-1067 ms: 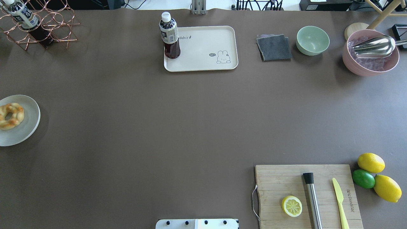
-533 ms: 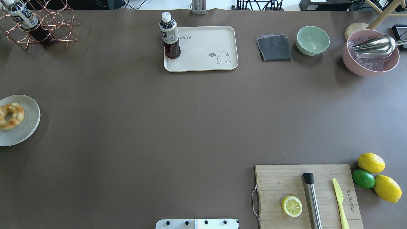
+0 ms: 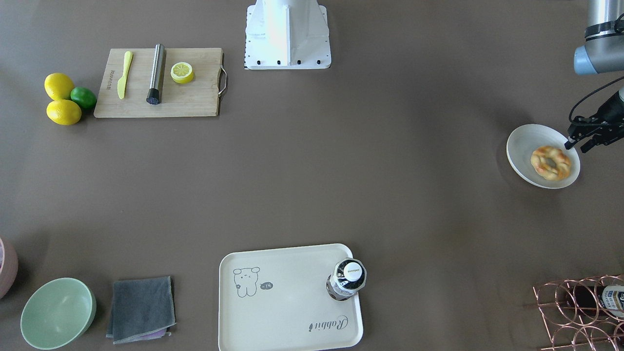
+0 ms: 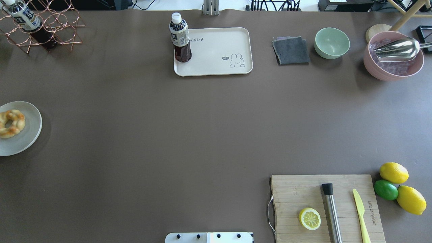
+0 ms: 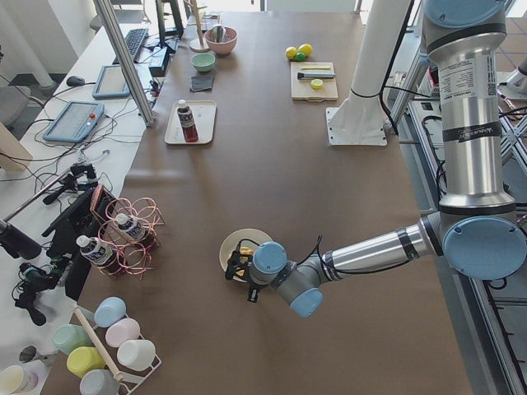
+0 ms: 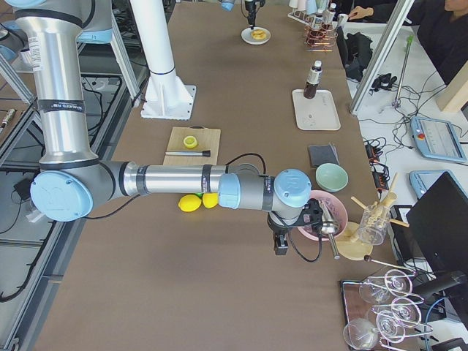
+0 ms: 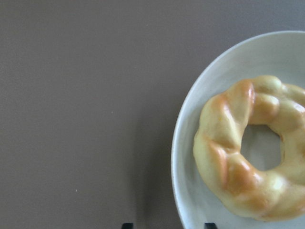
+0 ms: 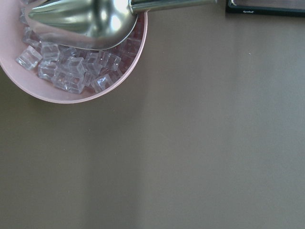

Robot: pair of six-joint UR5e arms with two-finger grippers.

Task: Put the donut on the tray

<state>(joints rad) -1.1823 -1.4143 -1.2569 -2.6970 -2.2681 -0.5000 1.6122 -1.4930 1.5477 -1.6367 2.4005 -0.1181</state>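
Cream-white rounded-rectangle rabbit tray [image 4: 219, 50], table's 12 o'clock: dark bottle [image 4: 180, 37] at its 10 o'clock, topple risk.
Round white plate [image 4: 28, 135], 9 o'clock: holds golden twisted donut [image 4: 11, 123].
Left gripper [image 7: 168, 225]: spread, empty, above the plate's rim; may clip it.
Right gripper [image 6: 280, 248]: finger state cannot be told.

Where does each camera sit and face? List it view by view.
Front-facing: across the table, steeply down at the robot; base at top, left tool by donut.
Overhead: behind the robot, looking forward and down; only base shows.
Left: table's end; left arm near.
Right: opposite end; right arm near.
Left wrist: down on donut; fingertips at bottom edge.
Right wrist: down on ice bowl; no body.
Shared: front-facing and overhead both show donut and tray.
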